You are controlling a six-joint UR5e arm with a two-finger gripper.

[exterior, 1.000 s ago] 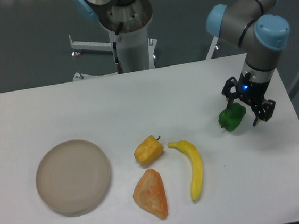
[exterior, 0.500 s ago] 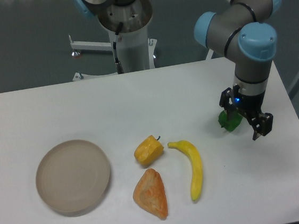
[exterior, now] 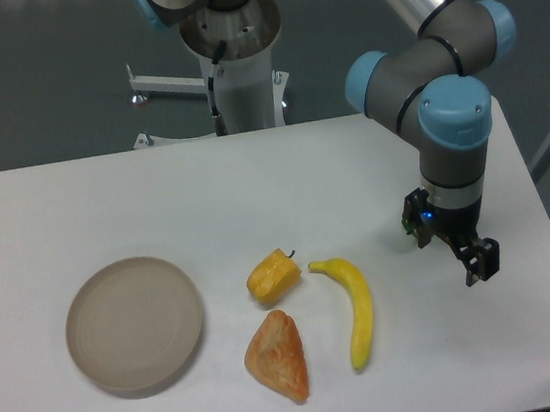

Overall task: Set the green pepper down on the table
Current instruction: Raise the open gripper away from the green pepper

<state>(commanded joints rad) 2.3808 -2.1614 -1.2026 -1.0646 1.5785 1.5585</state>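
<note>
Only a green sliver of the green pepper (exterior: 414, 228) shows behind the gripper (exterior: 452, 254), whose fingers' spread is unclear.

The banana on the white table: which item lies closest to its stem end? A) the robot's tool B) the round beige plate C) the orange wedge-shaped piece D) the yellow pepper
D: the banana curves up to a stem end at its upper left, just right of the yellow pepper; the orange wedge sits lower, while the plate and the tool are farther off.
</note>
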